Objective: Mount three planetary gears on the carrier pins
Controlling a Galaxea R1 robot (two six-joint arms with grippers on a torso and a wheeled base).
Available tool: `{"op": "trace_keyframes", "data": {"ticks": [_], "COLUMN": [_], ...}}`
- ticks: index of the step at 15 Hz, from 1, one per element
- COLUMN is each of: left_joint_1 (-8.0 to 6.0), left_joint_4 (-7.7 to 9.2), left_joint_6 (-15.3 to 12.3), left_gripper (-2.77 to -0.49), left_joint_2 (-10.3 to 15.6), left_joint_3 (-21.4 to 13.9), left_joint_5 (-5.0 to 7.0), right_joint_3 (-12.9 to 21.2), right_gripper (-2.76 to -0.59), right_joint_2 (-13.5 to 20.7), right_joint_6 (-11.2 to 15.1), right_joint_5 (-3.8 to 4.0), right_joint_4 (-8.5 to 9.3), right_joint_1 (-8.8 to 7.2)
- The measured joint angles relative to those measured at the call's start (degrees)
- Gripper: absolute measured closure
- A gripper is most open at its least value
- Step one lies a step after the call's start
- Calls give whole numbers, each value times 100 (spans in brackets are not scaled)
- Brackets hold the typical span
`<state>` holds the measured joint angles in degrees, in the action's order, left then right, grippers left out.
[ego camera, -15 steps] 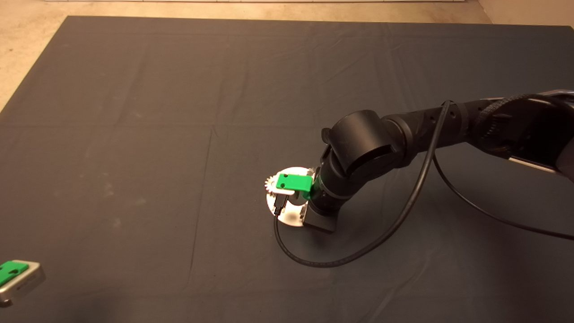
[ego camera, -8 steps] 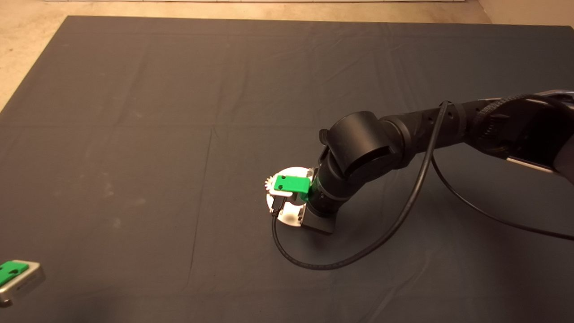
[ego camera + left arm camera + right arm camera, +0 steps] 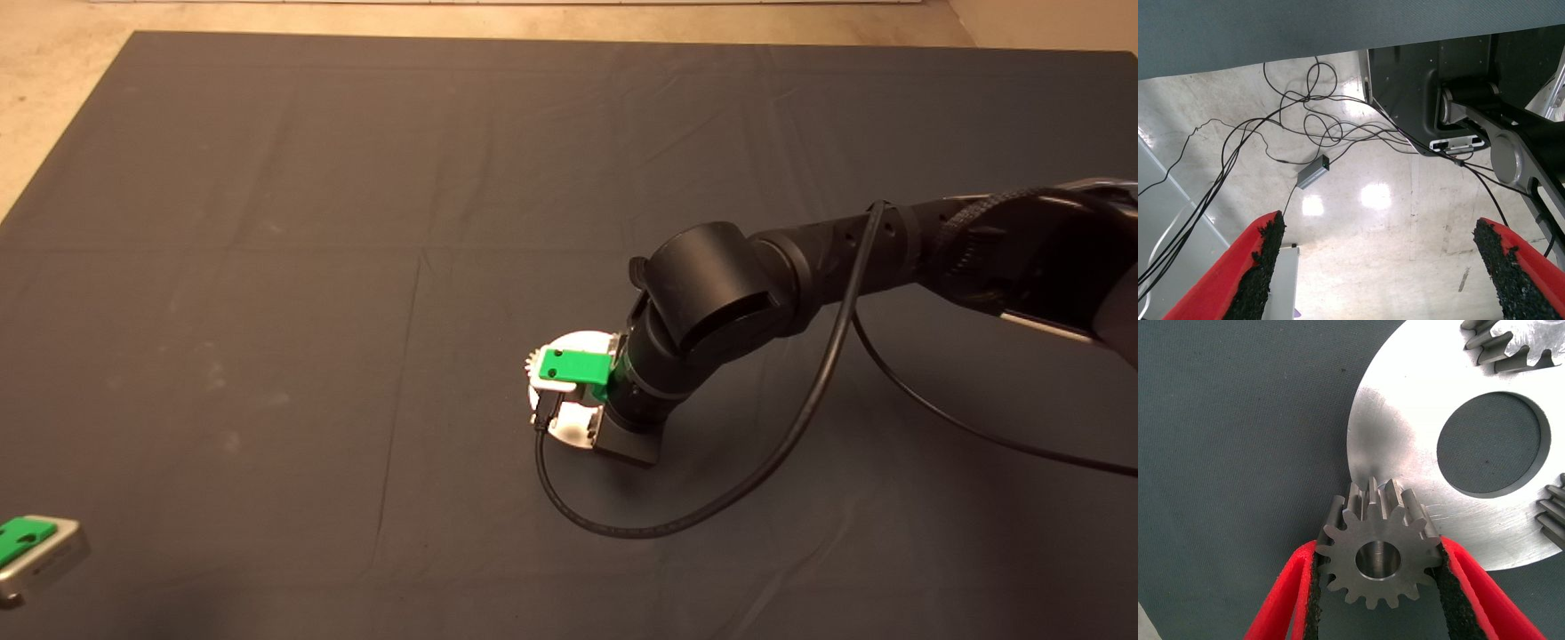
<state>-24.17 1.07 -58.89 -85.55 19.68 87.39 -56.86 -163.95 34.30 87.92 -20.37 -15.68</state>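
Note:
My right gripper (image 3: 569, 378) reaches in over the white carrier disc (image 3: 582, 341) near the mat's middle. In the right wrist view, it (image 3: 1379, 555) is shut on a silvery planetary gear (image 3: 1378, 561), held flat, overlapping the disc's (image 3: 1405, 447) rim. The gear's teeth also show in the head view (image 3: 531, 361). Two more gears (image 3: 1508, 343) (image 3: 1555, 513) sit on the disc around its large centre hole (image 3: 1488, 443). No bare carrier pin shows; whether one sits in the held gear's hole I cannot tell. My left gripper (image 3: 27, 542) is parked at the lower left, open (image 3: 1381, 267).
A black cable (image 3: 676, 524) loops from my right wrist over the mat in front of the disc. The left wrist view looks past the mat's edge at a floor with tangled cables (image 3: 1305, 127) and a black machine base (image 3: 1458, 87).
My right gripper has shifted slightly left with the gear held, and the arm's elbow and cable loop moved with it. The left gripper has not moved.

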Motion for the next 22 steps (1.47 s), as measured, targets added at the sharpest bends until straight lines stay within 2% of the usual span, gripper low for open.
{"op": "trace_keyframes", "data": {"ticks": [11,22], "left_joint_1": [0,0], "left_joint_4": [0,5], "left_joint_6": [2,10], "left_gripper": [-202,-202], "left_joint_2": [14,50], "left_joint_3": [0,0], "left_joint_5": [-2,-2], "right_joint_3": [0,-35], "right_gripper": [-104,-104], "right_joint_2": [30,48], "right_joint_6": [0,0], "right_joint_5": [-32,-25], "right_joint_4": [-105,-193], "right_joint_1": [24,27]}}
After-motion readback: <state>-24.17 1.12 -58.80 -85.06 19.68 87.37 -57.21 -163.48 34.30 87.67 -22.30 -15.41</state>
